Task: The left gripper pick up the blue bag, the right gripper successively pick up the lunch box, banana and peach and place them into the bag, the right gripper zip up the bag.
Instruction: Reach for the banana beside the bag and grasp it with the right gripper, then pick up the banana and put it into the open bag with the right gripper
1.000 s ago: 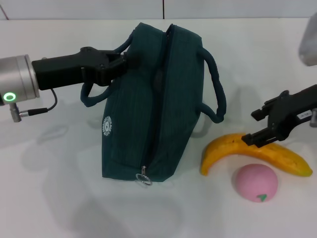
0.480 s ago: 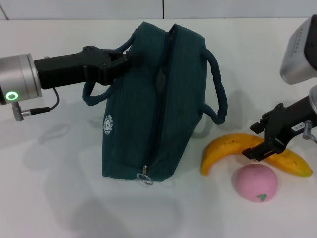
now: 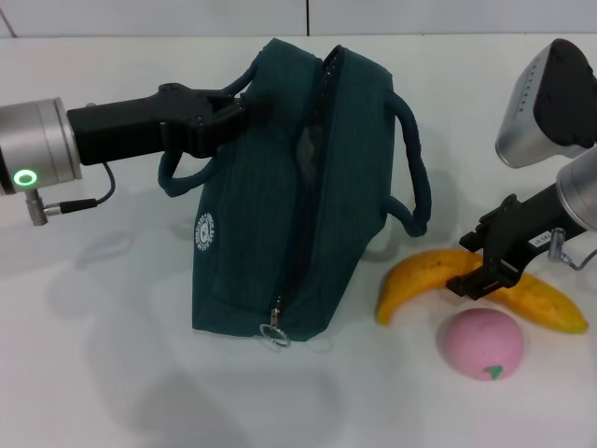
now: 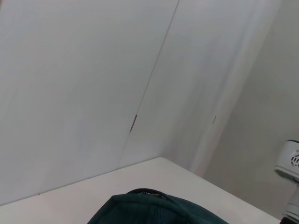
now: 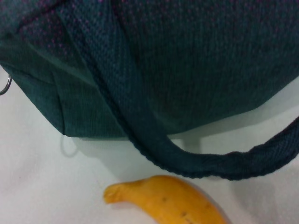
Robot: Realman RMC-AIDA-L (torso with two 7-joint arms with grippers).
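Notice your left gripper (image 3: 227, 114) is clamped on the fabric by the near-side handle (image 3: 182, 177) of the blue bag (image 3: 289, 196), pulling its top edge up, which I judge is meant to keep the bag upright and the zipper mouth (image 3: 315, 140) gaping for loading. No lunch box shows outside the bag, so you can reckon it is probably inside. Beside the bag, on the side away from your left gripper, lies the banana (image 3: 466, 285) on the table (image 3: 112, 373), with the peach (image 3: 481, 343) just beside it. Your right gripper (image 3: 485, 266) sits low over the banana's middle, fingers spread astride it, not yet gripping as far as you can tell.
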